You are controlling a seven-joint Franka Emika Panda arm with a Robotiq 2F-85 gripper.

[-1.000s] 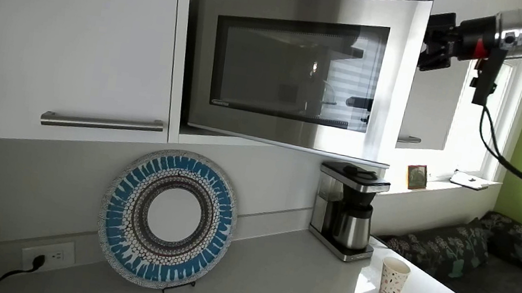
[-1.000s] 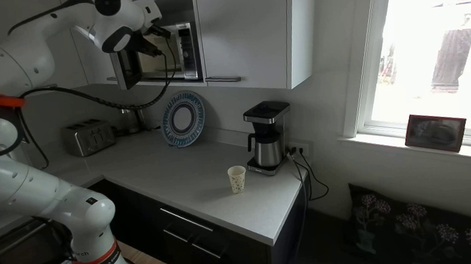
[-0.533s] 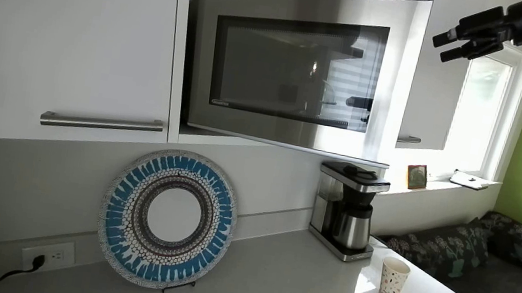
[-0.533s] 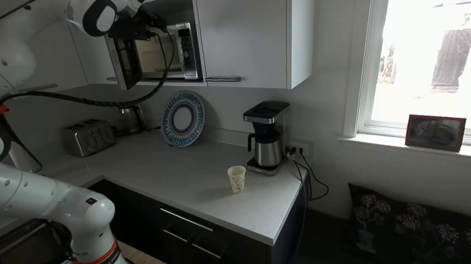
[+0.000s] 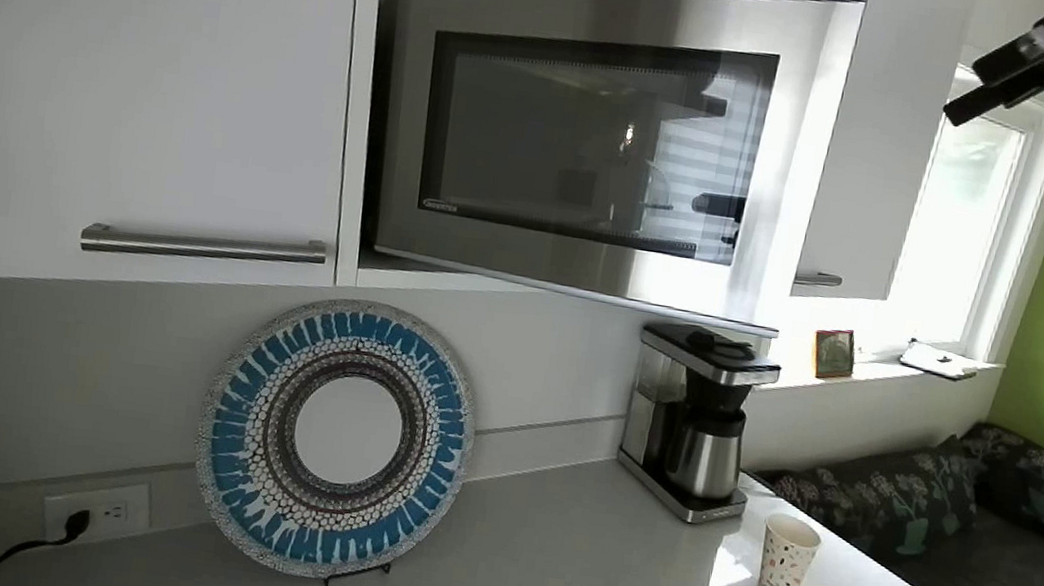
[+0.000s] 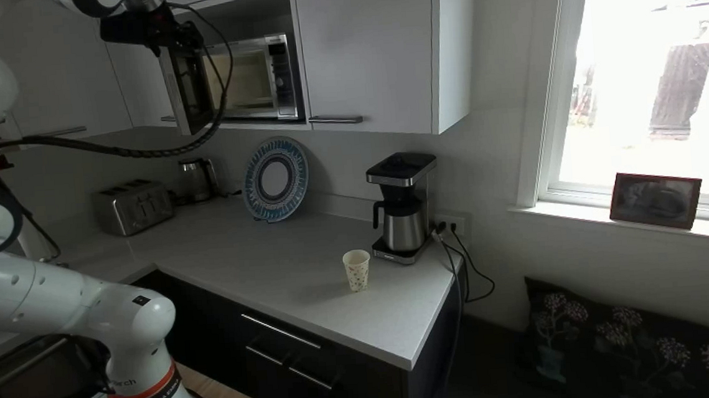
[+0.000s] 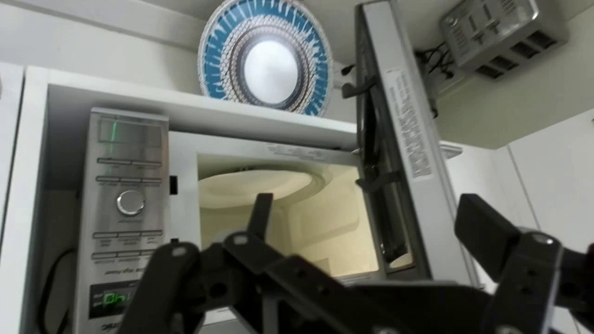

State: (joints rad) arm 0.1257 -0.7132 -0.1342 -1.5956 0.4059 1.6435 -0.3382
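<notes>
Tool (image 7: 364, 204) holding nothing, jaws spread wide apart. Left to right in the inverted wrist view: white rectangular cabinet niche (image 7: 25, 185), which carries the boxy stainless-steel microwave oven (image 7: 184, 208); round blue-and-white patterned plate (image 7: 271, 72), propped on edge by a black wire stand (image 5: 359, 573), presumably for display; cream-coloured cavity (image 7: 325, 218), exposed because the rectangular steel-and-glass door (image 7: 408, 144) stands swung outward, apart from the tool. White jointed robot arm (image 6: 48, 286) extended up to niche height; tool sloping tip-down toward the oven.
</notes>
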